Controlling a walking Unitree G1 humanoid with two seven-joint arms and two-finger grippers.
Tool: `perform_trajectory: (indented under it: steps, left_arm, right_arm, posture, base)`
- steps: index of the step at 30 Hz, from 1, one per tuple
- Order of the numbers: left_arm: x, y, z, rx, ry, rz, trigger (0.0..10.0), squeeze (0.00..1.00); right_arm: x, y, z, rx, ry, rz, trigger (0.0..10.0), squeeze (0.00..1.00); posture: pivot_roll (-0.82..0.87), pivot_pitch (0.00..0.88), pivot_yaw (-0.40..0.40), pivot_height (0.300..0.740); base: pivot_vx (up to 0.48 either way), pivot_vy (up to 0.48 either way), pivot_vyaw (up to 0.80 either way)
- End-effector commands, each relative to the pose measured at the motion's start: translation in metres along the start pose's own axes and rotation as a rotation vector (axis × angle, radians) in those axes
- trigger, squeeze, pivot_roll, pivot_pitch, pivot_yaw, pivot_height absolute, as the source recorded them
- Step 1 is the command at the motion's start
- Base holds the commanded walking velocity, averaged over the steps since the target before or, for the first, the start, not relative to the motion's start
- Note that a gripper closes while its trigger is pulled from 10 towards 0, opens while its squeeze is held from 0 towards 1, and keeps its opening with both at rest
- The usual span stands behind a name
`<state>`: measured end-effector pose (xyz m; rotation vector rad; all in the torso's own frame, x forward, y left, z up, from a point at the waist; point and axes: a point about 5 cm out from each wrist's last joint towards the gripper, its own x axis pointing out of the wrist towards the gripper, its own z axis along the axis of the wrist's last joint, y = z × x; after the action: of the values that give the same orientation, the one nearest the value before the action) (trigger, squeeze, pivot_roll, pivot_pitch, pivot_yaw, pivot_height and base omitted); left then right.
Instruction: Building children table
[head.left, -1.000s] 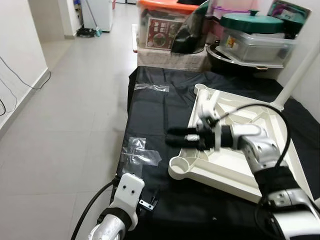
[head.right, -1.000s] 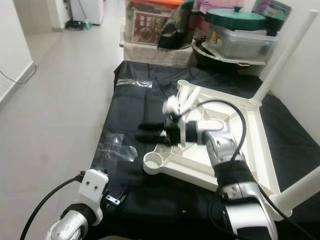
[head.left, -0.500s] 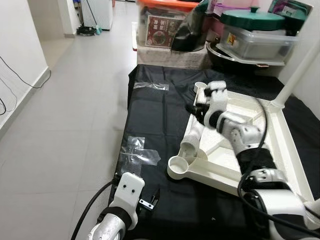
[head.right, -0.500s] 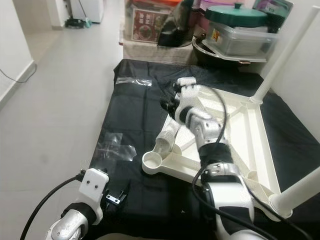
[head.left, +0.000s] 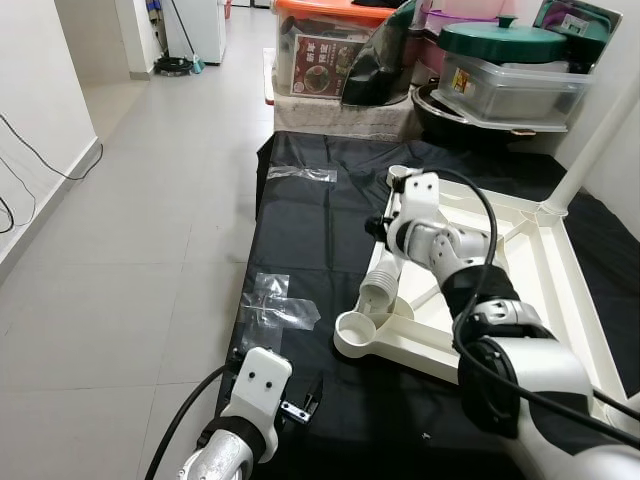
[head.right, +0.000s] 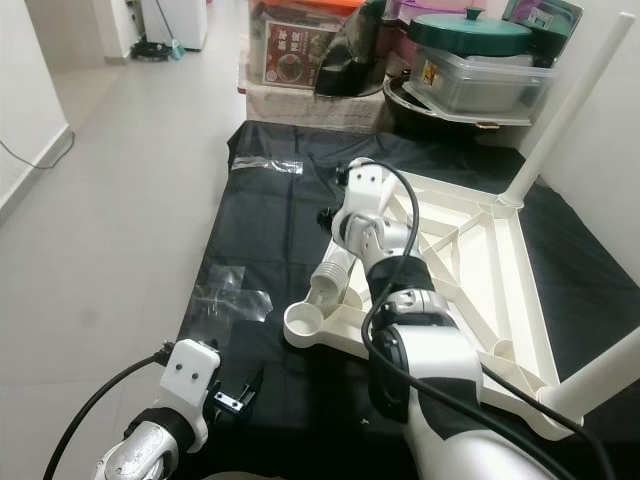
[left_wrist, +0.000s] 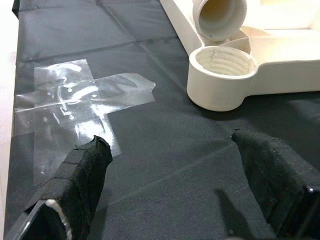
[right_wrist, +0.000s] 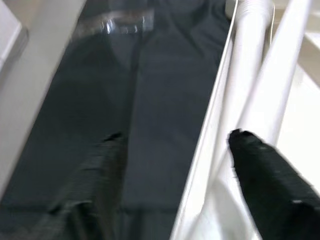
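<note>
Right wrist view shows the right gripper (right_wrist: 172, 165) with its two black fingers (right_wrist: 265, 175) spread wide apart, holding nothing; one finger lies against the loose white plastic table leg (right_wrist: 280, 85), the other hangs over the black cloth sheet (right_wrist: 150, 100). Between those fingers runs the raised rim of the upturned white plastic table top (head.left: 560, 300). From the head camera that gripper sits at the far corner of the table top, just above the leg's middle. The leg lies tilted along the table top's left edge, its long axis running from beyond the fingers down toward the robot, its open hollow end (left_wrist: 219, 17) resting just beside the round threaded corner socket (left_wrist: 222, 75). The left gripper (left_wrist: 180, 185) hovers low over the cloth, fingers (left_wrist: 82, 175) parted wide and empty, with the socket just beyond them and a patch of clear tape (left_wrist: 75, 105) stuck to the cloth on one side. Two fitted legs (head.right: 570, 100) stand upright at the table top's other corners. Beyond the cloth are a green-lidded clear storage box (head.left: 510, 75) and an orange-lidded bin (head.left: 330, 50).
</note>
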<state>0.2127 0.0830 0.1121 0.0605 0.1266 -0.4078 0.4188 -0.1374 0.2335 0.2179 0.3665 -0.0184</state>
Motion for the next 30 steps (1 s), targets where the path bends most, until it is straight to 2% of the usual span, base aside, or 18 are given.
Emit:
perform_trajectory:
  steps: [1, 3, 4, 5, 8, 11, 12, 13, 14, 16, 17, 19, 20, 21, 22, 24, 26, 30]
  left_arm:
    - [0.0, -0.002, -0.005, -0.004, 0.023, -0.002, 10.0, 0.0]
    - [0.0, -0.002, -0.005, -0.004, 0.023, -0.003, 10.0, 0.0]
    - [0.0, -0.002, -0.005, -0.004, 0.023, -0.003, 10.0, 0.0]
    - [0.0, -0.002, -0.005, -0.004, 0.023, -0.004, 10.0, 0.0]
    - [0.001, -0.002, -0.004, -0.003, 0.024, -0.004, 10.0, 0.0]
    - [0.001, -0.002, -0.004, -0.003, 0.024, -0.004, 10.0, 0.0]
    - [0.001, -0.001, -0.004, -0.002, 0.024, -0.002, 10.0, 0.0]
    - [0.001, -0.001, -0.004, -0.002, 0.024, -0.002, 10.0, 0.0]
    - [0.001, -0.001, -0.004, 0.001, 0.024, 0.001, 10.0, 0.0]
    - [0.001, -0.001, -0.004, 0.001, 0.024, 0.001, 10.0, 0.0]
    - [0.001, 0.0, -0.004, 0.002, 0.024, 0.002, 10.0, 0.0]
    - [0.001, -0.001, -0.004, 0.003, 0.024, 0.003, 10.0, 0.0]
    - [0.0, 0.0, -0.004, 0.002, 0.023, 0.003, 10.0, 0.0]
    - [0.0, -0.001, -0.004, 0.002, 0.023, 0.003, 10.0, 0.0]
    - [0.0, -0.001, -0.004, 0.002, 0.023, 0.003, 10.0, 0.0]
    - [0.0, -0.001, -0.004, 0.0, 0.023, 0.003, 10.0, 0.0]
    - [0.001, -0.001, -0.004, -0.002, 0.023, 0.003, 10.0, 0.0]
    - [0.001, -0.001, -0.004, -0.001, 0.024, 0.003, 10.0, 0.0]
  right_arm:
    - [0.0, -0.003, 0.003, 0.017, -0.008, -0.038, 10.0, 1.0]
    - [-0.001, -0.006, 0.008, -0.027, 0.018, -0.145, 10.0, 1.0]
    - [-0.001, -0.006, 0.008, -0.027, 0.018, -0.145, 10.0, 1.0]
    - [-0.002, -0.005, 0.01, -0.017, 0.028, -0.173, 10.0, 0.0]
    - [-0.004, -0.002, 0.013, 0.033, 0.069, -0.2, 10.0, 0.0]
    - [-0.004, -0.001, 0.014, 0.037, 0.073, -0.203, 10.0, 0.0]
    - [-0.004, 0.0, 0.009, 0.07, 0.127, -0.211, 10.0, 0.0]
    - [-0.004, 0.0, 0.009, 0.07, 0.127, -0.211, 10.0, 0.0]
    - [-0.005, 0.003, 0.0, 0.134, 0.22, -0.22, 10.0, 0.0]
    - [-0.005, 0.003, 0.0, 0.134, 0.22, -0.22, 10.0, 0.0]
    - [-0.005, 0.004, -0.006, 0.189, 0.277, -0.226, 10.0, 0.0]
    - [-0.005, 0.003, -0.01, 0.208, 0.296, -0.23, 10.0, 0.0]
    - [-0.004, 0.002, -0.012, 0.243, 0.306, -0.246, 10.0, 0.0]
    - [-0.004, 0.003, -0.014, 0.319, 0.32, -0.26, 10.0, 0.0]
    - [-0.004, 0.003, -0.014, 0.319, 0.32, -0.26, 10.0, 0.0]
    - [-0.005, -0.001, -0.013, 0.22, 0.325, -0.294, 10.0, 0.0]
    - [-0.007, 0.0, -0.014, 0.179, 0.357, -0.293, 10.0, 0.0]
    - [-0.011, 0.005, -0.019, 0.192, 0.44, -0.3, 10.0, 0.0]
  posture:
    - [0.08, 0.04, -0.119, 0.74]
    - [0.08, 0.04, -0.114, 0.74]
    - [0.08, 0.04, -0.114, 0.74]
    - [0.08, 0.039, -0.116, 0.74]
    - [0.08, 0.042, -0.117, 0.74]
    - [0.08, 0.042, -0.117, 0.74]
    - [0.08, 0.052, -0.119, 0.74]
    - [0.08, 0.052, -0.119, 0.74]
    - [0.08, 0.052, -0.119, 0.74]
    - [0.08, 0.052, -0.119, 0.74]
    - [0.09, 0.057, -0.122, 0.74]
    - [0.09, 0.057, -0.122, 0.74]
    - [0.09, 0.061, -0.119, 0.74]
    - [0.08, 0.061, -0.121, 0.74]
    - [0.08, 0.061, -0.121, 0.74]
    - [0.08, 0.063, -0.122, 0.74]
    - [0.08, 0.063, -0.122, 0.74]
    - [0.08, 0.066, -0.121, 0.74]
  base:
    - [0.0, 0.0, 0.0]
    - [0.0, 0.0, 0.0]
    - [0.0, 0.0, 0.0]
    - [0.0, 0.0, 0.0]
    - [0.0, 0.0, 0.0]
    - [0.0, 0.0, 0.0]
    - [0.0, 0.0, 0.0]
    - [0.0, 0.0, 0.0]
    - [0.0, 0.0, 0.0]
    - [0.0, 0.0, 0.0]
    - [0.0, 0.0, 0.0]
    - [0.0, 0.0, 0.0]
    - [0.0, 0.0, 0.0]
    - [0.0, 0.0, 0.0]
    - [0.0, 0.0, 0.0]
    - [0.0, 0.0, 0.0]
    - [0.0, 0.0, 0.0]
    - [0.0, 0.0, 0.0]
